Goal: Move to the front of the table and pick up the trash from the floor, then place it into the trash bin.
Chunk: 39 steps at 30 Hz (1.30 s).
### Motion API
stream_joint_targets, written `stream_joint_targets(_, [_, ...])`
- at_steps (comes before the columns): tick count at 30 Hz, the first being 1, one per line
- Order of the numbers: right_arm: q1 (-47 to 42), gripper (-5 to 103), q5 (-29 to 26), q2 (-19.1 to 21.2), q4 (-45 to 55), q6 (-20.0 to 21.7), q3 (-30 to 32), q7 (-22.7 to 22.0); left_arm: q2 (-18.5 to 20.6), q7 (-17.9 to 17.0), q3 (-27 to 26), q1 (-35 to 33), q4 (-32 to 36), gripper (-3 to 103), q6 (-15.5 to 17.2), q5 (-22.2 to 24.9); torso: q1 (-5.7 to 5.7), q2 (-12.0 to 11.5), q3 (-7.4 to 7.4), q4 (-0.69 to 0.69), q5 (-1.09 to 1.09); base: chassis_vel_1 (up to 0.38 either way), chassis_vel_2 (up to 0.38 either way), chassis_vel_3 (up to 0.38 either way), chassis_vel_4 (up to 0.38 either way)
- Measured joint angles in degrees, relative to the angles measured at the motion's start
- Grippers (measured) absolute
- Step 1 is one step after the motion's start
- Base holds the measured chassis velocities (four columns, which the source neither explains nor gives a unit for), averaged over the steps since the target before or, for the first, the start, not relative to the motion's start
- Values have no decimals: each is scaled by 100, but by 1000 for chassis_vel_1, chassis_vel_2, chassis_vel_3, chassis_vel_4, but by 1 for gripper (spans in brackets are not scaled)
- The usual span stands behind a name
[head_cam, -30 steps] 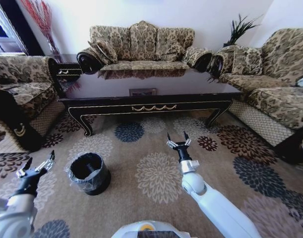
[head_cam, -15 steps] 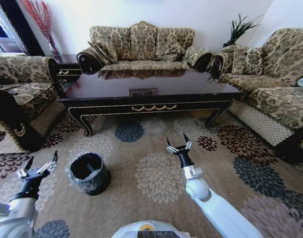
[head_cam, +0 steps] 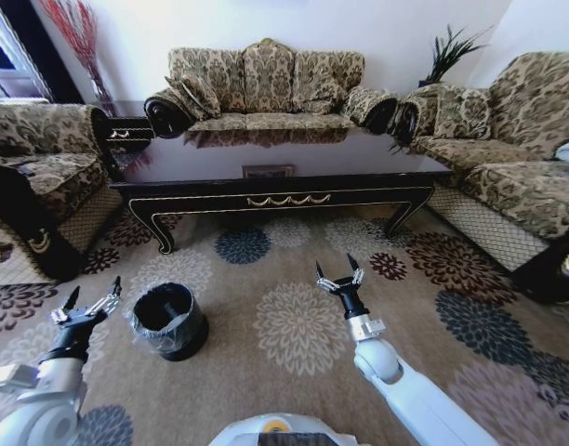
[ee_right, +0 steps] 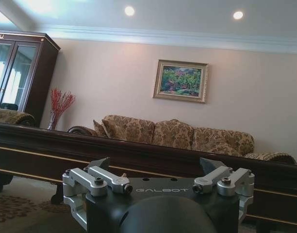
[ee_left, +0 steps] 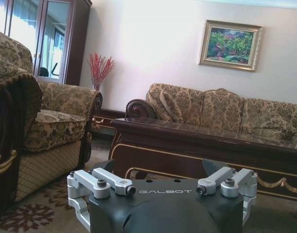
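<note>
The table stands across the room ahead of me, and it also crosses the left wrist view and the right wrist view. The patterned floor spreads between it and me. The trash bin, black with a clear bag, sits on the carpet left of centre. My left gripper hangs open just left of the bin, nothing in it. My right gripper is open and raised over the carpet right of centre, also holding nothing. The trash is out of view.
Patterned sofas ring the table: one behind it, one at the left, one at the right. A small dark corner table sits at the back left. Open carpet lies around the bin.
My left gripper has come forward and closer to the bin. The right gripper has dropped slightly. The bin and table have stayed put.
</note>
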<state>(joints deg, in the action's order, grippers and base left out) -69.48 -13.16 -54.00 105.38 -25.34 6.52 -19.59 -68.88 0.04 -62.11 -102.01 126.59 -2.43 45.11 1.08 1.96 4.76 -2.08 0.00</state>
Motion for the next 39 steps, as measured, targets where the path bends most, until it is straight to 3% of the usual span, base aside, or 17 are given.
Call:
stream_joint_targets(13, [3, 100, -58, 1, -95, -113, -62, 175, 53, -86, 52, 122, -41, 100, 86, 49, 0, 0, 0, 0, 0, 280, -283, -281, 283])
stream_joint_targets(29, [-28, 100, -73, 21, -105, -274, -99, 309, -41, -104, 106, 96, 6, 100, 94, 13, -1, 2, -1, 1, 2, 474, -247, -469, 242])
stream_joint_targets(32, [-19, 100, -59, 22, -119, -291, -127, 337, -61, -109, 118, 88, 6, 100, 93, -1, -2, 2, -3, 1, -8, 389, -125, -356, 126])
stream_joint_targets(33, [-14, 100, -64, 24, -121, -292, -133, 346, -67, -109, 118, 83, 12, 100, 92, -6, -2, 3, -3, 2, 4, 258, -79, -199, 120])
stream_joint_targets(39, [-6, 100, -132, 60, -113, -297, -135, 392, -71, -106, 125, 75, 30, 100, 89, -11, 1, 1, 2, -2, 3, 32, -55, -37, 40])
